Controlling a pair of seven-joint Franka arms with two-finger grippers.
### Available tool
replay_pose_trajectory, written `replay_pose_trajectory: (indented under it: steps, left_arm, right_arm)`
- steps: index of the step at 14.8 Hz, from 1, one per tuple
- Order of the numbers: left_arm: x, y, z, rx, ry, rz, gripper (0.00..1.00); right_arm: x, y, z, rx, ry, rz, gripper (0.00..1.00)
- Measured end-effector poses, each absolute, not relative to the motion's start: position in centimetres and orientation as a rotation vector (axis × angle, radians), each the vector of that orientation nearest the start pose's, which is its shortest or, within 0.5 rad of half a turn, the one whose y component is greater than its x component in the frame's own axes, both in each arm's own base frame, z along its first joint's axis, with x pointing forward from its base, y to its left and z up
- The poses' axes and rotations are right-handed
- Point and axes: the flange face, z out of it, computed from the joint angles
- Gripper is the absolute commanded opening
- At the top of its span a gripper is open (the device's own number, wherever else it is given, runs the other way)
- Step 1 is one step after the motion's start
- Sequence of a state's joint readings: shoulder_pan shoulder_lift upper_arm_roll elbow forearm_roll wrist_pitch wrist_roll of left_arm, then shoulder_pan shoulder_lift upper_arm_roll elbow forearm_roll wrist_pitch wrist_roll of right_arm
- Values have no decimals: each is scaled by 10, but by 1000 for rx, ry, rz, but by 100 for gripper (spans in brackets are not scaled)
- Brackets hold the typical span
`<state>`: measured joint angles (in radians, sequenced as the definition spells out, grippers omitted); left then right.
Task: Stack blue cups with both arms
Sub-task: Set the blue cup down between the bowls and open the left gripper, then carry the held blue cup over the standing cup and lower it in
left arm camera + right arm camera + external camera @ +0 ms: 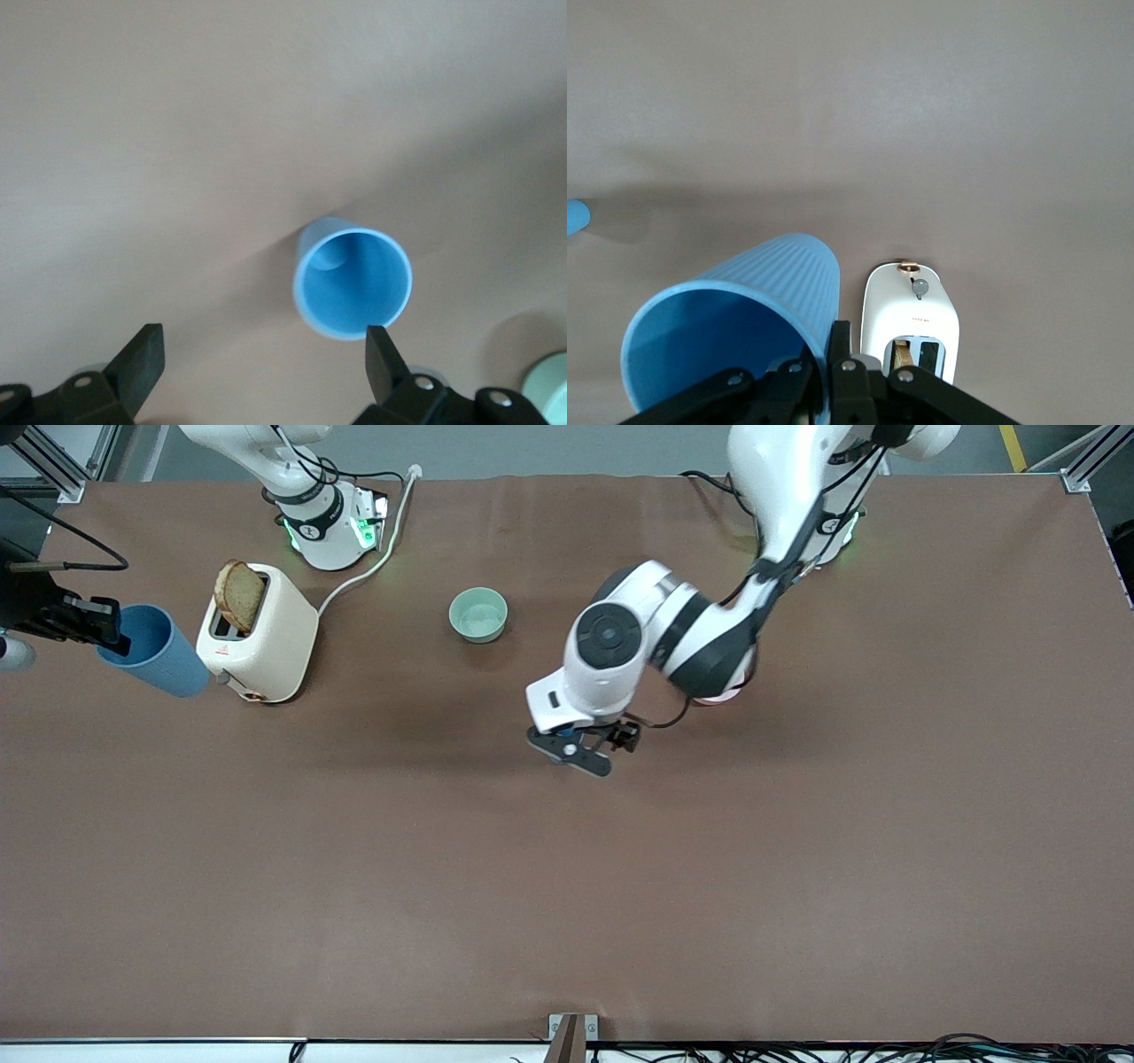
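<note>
My right gripper (104,633) is in the air at the right arm's end of the table, beside the toaster. It is shut on the rim of one blue cup (152,651) and holds it tilted. In the right wrist view one finger (839,343) is outside the ribbed cup wall (757,292) and the other is inside. The second blue cup (353,283) stands upright on the table under my left gripper (263,347), which is open with the cup's rim by one fingertip (379,347). In the front view my left gripper (583,749) hides that cup.
A cream toaster (259,633) with a bread slice (239,595) stands near the right arm's base, and it also shows in the right wrist view (911,323). A mint-green bowl (478,615) sits mid-table. A pink bowl (714,699) is mostly hidden under the left arm.
</note>
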<state>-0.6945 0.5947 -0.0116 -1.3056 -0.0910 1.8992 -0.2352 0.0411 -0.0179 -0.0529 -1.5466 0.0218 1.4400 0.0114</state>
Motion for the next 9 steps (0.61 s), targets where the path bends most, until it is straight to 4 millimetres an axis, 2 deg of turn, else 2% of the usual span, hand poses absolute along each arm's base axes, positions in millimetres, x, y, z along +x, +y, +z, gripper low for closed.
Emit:
replay_pose_trajectory:
  steps: [2, 3, 4, 6, 7, 9]
  left_arm:
    - [577, -418, 447, -3186, 576, 10, 100]
    - [596, -382, 462, -3205, 489, -11, 100]
    - [616, -345, 470, -3219, 398, -31, 100]
    - [652, -270, 472, -3214, 244, -58, 100]
    - [665, -238, 471, -3188, 183, -70, 100]
    - [680, -188, 473, -3159, 84, -89, 100]
  right_arm:
    - [535, -3, 635, -3116, 31, 139, 1]
    - [535, -1, 634, -3116, 24, 139, 1]
    - [535, 5, 635, -3116, 8, 137, 1]
    - [536, 26, 635, -3118, -16, 124, 1]
    - [536, 42, 633, -3115, -26, 126, 1]
    - [538, 87, 626, -3082, -1, 126, 1]
